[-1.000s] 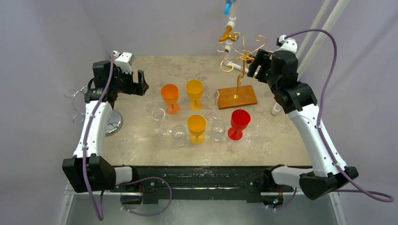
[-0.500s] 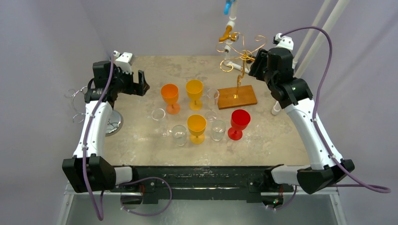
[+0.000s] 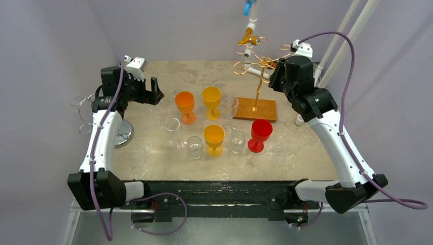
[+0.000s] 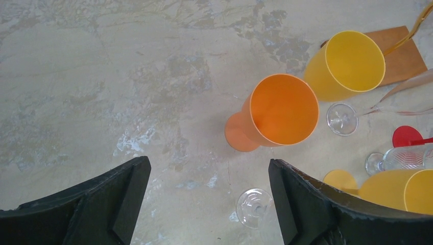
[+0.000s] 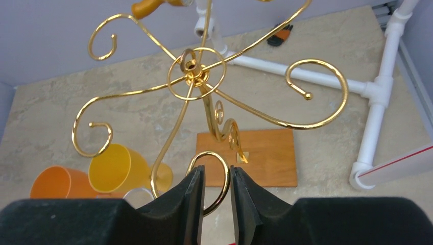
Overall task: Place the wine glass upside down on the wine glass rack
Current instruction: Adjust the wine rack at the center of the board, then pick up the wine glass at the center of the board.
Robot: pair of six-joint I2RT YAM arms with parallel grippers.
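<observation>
- Glasses all stand right way up on the table (image 3: 153,153). Several clear wine glasses are near the front, with an orange cup (image 3: 185,102), a yellow cup (image 3: 214,135) and a red cup (image 3: 261,130) close by.
- Nothing hangs on the gold wine glass rack (image 3: 263,62) yet, so I think the job has hardly begun.
- The right pincer (image 5: 217,173) is almost shut, and it looks like it pinches a gold curl of the rack. The rack leans a little.
- The left pincer (image 4: 209,166) is wide open and holds nothing. It hangs to the left of the orange cup.
- Left to do: pick up a glass, flip it, hang it.
- The table looks like pale, blotchy stone. The walls (image 3: 168,25) are plain light purple, and white pipes (image 3: 352,25) stand at the back right.
</observation>
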